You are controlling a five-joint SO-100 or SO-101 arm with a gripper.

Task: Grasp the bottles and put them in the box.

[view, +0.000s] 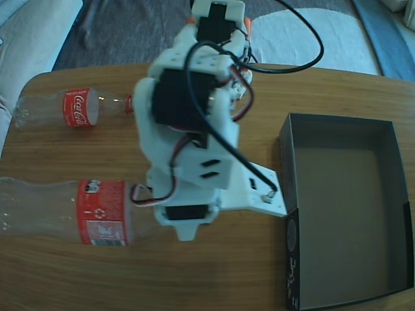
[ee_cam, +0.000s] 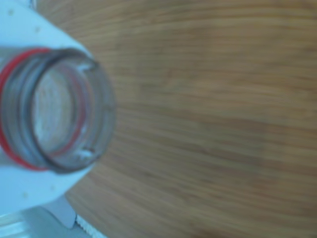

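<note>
The pincer's jaws appear only in the wrist view, where white plastic lies above and below the open, uncapped mouth of the near bottle [ee_cam: 57, 109], its threaded neck and red ring seen end-on and blurred; the white parts sit tight against the neck on both sides, so the pincer looks closed on it, though the fingertips themselves cannot be made out. In the fixed view the white arm [view: 194, 142] with its black motors and red and black wires leans over the tabletop [view: 259, 272] and hides the pincer's jaws and the neck of that bottle. The near bottle [view: 97, 212] is held on its side above the left front of the tabletop, clear body pointing left past the picture's edge, red label just left of the arm, neck end running under the arm. The far bottle [view: 74, 107] lies on its side farther back at the left, well apart from the first, with its red label showing white script and its red cap pointing right toward the arm. The box [view: 295, 168] stands open on the right side of the tabletop, grey inside and holding nothing, its dark near-left wall bearing white print; a flat white part of the arm reaches just beside that wall. Beyond the tabletop lies grey and pale cloth [view: 117, 29].
</note>
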